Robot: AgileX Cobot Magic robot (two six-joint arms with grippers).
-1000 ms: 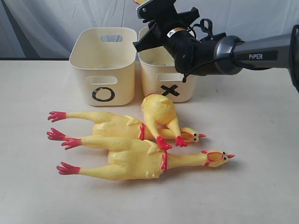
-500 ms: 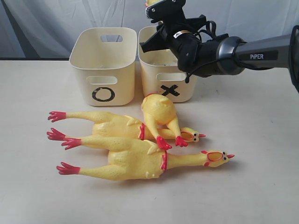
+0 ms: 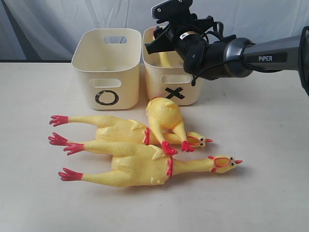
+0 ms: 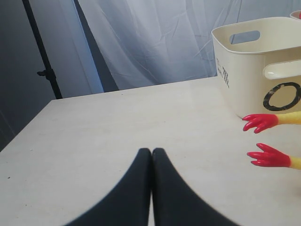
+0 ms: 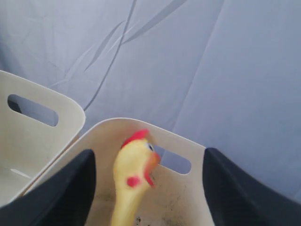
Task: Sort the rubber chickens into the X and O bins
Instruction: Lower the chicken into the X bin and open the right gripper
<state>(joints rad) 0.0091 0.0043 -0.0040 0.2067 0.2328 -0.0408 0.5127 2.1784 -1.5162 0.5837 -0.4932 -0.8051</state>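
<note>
The light is bright and soft. Small pale shadows sit under the chickens (image 3: pixel 140 166) on the table (image 3: pixel 251 193). The near black fingers (image 5: pixel 66 193) look blurry.

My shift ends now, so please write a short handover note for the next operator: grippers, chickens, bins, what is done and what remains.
Left gripper: shut, holding nothing, over the table.
Right gripper: open above the X bin, holding nothing.
Done: one chicken is in the X bin, head up, not gripped.
To do: two large chickens and the smaller chicken, lying on them, are on the table before the bins. None seen in the O bin.
</note>
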